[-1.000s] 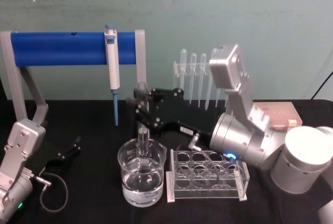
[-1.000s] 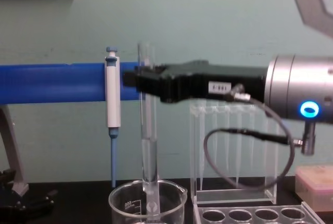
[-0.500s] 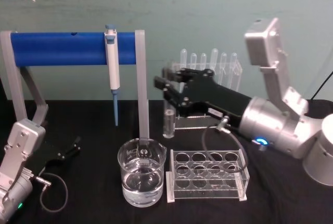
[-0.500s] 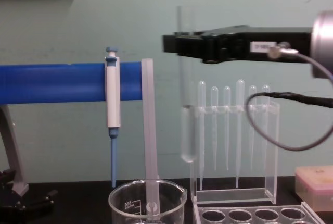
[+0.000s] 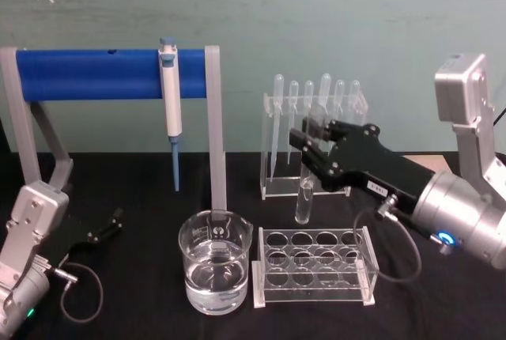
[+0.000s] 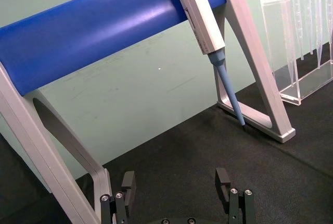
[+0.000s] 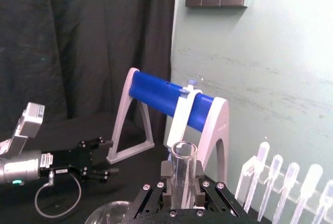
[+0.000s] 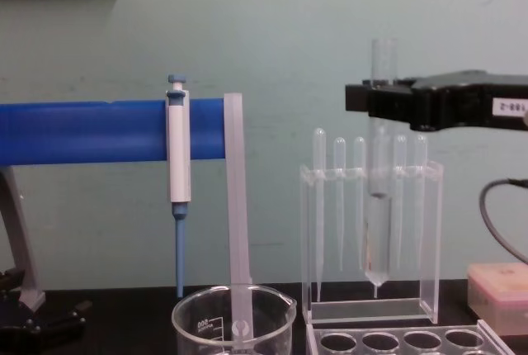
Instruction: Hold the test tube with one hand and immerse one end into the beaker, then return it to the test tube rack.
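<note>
Since half a second ago the right claw (image 5: pixel 310 144) has carried the test tube (image 5: pixel 303 200) further right, away from the beaker (image 5: pixel 215 265). From the head, the tube now hangs upright above the back row of the clear tube rack (image 5: pixel 315 266), in front of the pipette stand (image 5: pixel 315 138). The left claw (image 5: pixel 111 222) lies parked on the black table (image 5: pixel 142 308) at the left, below the blue bar stand (image 5: pixel 87 73) with its white-and-blue pipettor (image 5: pixel 170 91).

Through the left wrist camera, the left claw (image 6: pixel 177 188) stands with its fingers wide apart, holding nothing.

Seen by the right wrist camera, the right claw (image 7: pixel 181 179) is closed on the test tube (image 7: pixel 183 169), whose flared rim sticks up above the fingers.

At chest height, the test tube (image 8: pixel 379 165) hangs vertical in the right claw (image 8: pixel 371 103), gripped near its top (its rounded end is well clear of the rack (image 8: pixel 404 340)), with the beaker (image 8: pixel 233 322) low and to the left.
</note>
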